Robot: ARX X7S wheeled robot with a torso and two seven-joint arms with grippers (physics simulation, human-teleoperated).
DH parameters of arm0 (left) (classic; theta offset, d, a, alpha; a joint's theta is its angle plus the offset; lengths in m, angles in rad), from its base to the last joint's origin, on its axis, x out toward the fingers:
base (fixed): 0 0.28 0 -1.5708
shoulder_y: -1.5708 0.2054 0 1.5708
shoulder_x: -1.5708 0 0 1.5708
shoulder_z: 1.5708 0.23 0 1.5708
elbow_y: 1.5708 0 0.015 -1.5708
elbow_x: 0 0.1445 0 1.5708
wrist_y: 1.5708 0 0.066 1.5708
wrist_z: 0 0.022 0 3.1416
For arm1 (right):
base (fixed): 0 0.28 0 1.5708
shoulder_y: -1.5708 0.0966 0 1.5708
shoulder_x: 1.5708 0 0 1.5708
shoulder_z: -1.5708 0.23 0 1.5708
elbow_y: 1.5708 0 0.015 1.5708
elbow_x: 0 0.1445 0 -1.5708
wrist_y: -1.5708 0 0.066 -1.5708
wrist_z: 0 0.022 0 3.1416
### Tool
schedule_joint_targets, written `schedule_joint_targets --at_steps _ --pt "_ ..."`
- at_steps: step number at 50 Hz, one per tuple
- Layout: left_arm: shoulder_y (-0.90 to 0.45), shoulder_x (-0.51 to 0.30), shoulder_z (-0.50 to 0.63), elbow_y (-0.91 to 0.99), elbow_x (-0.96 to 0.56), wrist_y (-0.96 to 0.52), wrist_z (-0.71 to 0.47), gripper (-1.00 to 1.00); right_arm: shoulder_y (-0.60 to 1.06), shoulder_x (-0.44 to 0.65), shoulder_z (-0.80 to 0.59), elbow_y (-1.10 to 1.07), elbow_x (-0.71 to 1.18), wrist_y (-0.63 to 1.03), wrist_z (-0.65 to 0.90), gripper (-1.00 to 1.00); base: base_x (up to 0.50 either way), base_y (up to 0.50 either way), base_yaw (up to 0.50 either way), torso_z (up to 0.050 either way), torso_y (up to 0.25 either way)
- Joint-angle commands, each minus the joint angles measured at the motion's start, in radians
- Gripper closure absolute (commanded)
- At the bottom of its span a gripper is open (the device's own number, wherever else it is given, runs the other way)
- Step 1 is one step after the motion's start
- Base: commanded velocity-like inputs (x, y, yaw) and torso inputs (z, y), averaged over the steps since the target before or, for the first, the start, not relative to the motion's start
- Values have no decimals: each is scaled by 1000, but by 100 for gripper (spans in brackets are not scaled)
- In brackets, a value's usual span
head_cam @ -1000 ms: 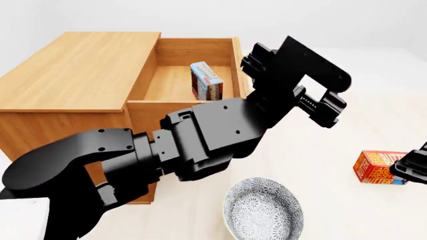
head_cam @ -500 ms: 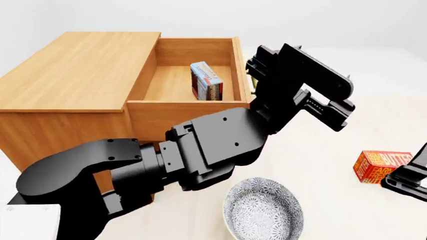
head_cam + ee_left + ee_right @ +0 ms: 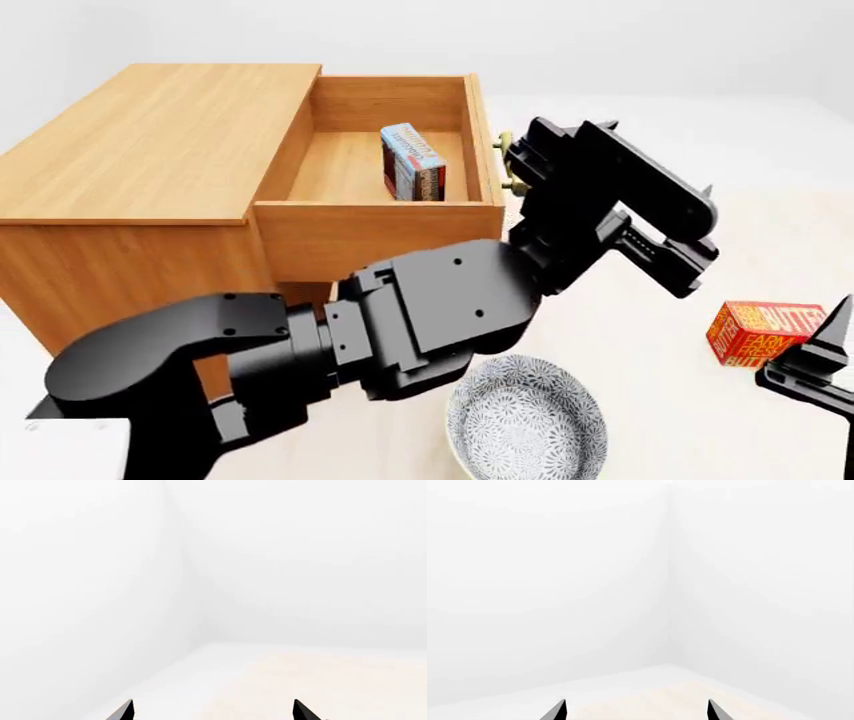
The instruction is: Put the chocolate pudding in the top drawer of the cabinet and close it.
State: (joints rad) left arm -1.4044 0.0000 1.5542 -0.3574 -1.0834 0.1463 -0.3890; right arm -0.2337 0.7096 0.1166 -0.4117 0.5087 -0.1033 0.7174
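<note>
The pudding (image 3: 412, 162) stands upright inside the open top drawer (image 3: 380, 225) of the cabinet (image 3: 147, 150), near the drawer's right wall, touched by neither arm. The left gripper (image 3: 607, 128) hangs at about 3 o'clock from the drawer, just beside its brass handle (image 3: 509, 165); its wrist camera shows two fingertips (image 3: 125, 712) spread apart with nothing between them, facing white walls. The right gripper (image 3: 817, 365) sits at the frame's 4 o'clock edge, its tips likewise parted and empty in its own camera, just beside a butter box (image 3: 761, 332) on the table (image 3: 667, 400). A patterned bowl (image 3: 525, 420) rests at 6 o'clock, under the left arm.
</note>
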Motion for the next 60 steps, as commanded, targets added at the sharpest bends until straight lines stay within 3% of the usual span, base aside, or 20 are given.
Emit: schedule_joint_targets --at_steps 1,47,60 --pt "31 0 0 -40 3 -3 47 -100 0 -7 1 4 -3 -4 -1 -100 0 0 0 0 0" --pt "92 0 -4 -172 50 -21 182 -100 0 -9 5 2 5 6 -11 -100 0 0 0 0 0" --pt "63 0 -6 -292 34 -14 153 -100 -1 -8 5 0 9 12 -13 -100 0 0 0 0 0"
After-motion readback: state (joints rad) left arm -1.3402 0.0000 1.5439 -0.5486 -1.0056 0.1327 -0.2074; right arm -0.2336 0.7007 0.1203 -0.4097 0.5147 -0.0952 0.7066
